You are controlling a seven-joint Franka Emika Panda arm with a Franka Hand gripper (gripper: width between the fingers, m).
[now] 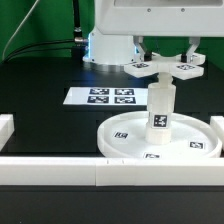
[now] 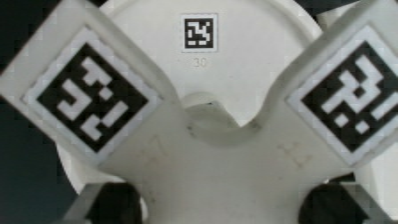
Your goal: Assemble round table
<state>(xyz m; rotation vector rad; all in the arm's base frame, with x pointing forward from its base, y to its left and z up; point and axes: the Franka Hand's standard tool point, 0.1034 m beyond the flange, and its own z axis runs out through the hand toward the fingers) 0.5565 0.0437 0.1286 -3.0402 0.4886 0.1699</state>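
The round disc [image 1: 185, 128] lies flat on the black surface [image 1: 45, 125], rim up, with small square tags on its floor. It is the landmark for everything else here.

At the disc's middle the cylinder leg [image 1: 160, 105] stands upright, with a tag on its side. Directly above the disc's middle, over the leg's top, hangs the cross-shaped base [image 1: 165, 68]. It is level, and its arms spread out and carry tags on their upper faces. Whether the base rests on the leg or sits just clear of it cannot be told.

The end effector [image 1: 166, 50] reaches down over the disc's middle and grasps the cross-shaped base. Its dark fingers [image 1: 141, 45] stand on either side of the white part.

In the wrist view, two tagged arms of the cross-shaped base [image 2: 222, 150] splay apart. The end effector [image 2: 226, 205] has its dark fingertips [image 2: 116, 200] set against the white body between them. Beyond the notch where the arms meet lies a pale surface with one small tag [image 2: 201, 32], but which part it belongs to is unclear.

Beyond the disc, toward the exterior view's left, the marker board [image 1: 100, 97] lies flat on the surface, well apart from the disc's rim. Further behind the disc stands the arm's white base [image 1: 105, 45].

A white border bar [image 1: 50, 172] runs along the near side, just beside the disc's front rim.
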